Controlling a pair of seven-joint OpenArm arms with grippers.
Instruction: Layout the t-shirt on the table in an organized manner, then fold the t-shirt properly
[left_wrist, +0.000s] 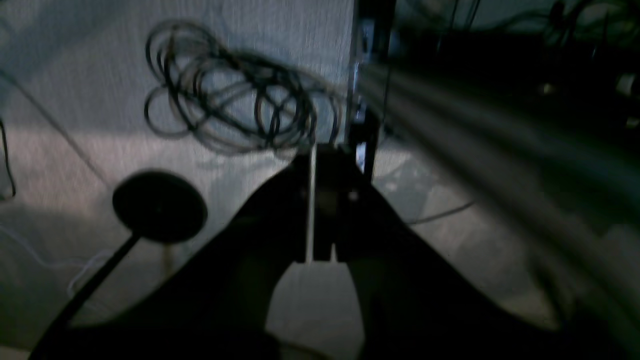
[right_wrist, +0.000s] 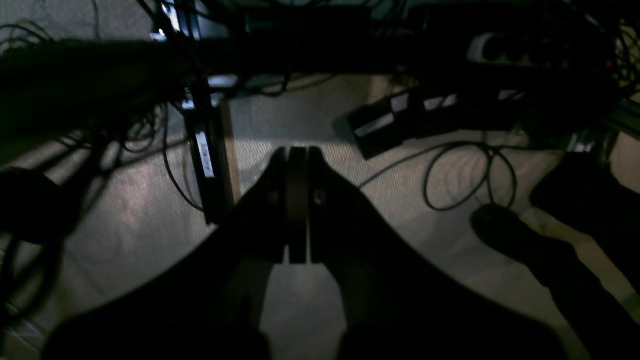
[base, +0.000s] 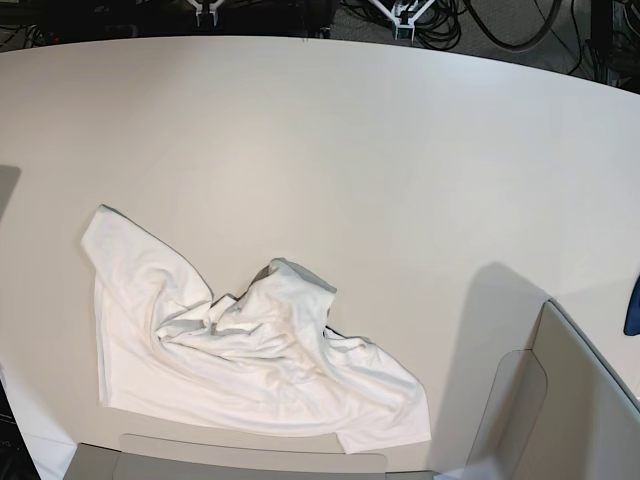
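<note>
The t-shirt (base: 250, 360) lies crumpled on the table (base: 350, 150) near its front left, plain white side up, bunched into folds at the middle. Only the tips of both arms show at the top edge of the base view. In the left wrist view my left gripper (left_wrist: 315, 150) is shut with nothing in it, and behind it is only a dim floor. In the right wrist view my right gripper (right_wrist: 297, 150) is shut and empty too, with its fingers pressed together. Neither wrist view shows the t-shirt or the table.
A grey panel (base: 560, 400) stands at the table's front right corner, and another grey strip (base: 250, 462) runs along the front edge. A blue object (base: 633, 305) peeks in at the right. On the floor are coiled cables (left_wrist: 235, 95), a round stand base (left_wrist: 160, 205) and a power strip (right_wrist: 400, 120).
</note>
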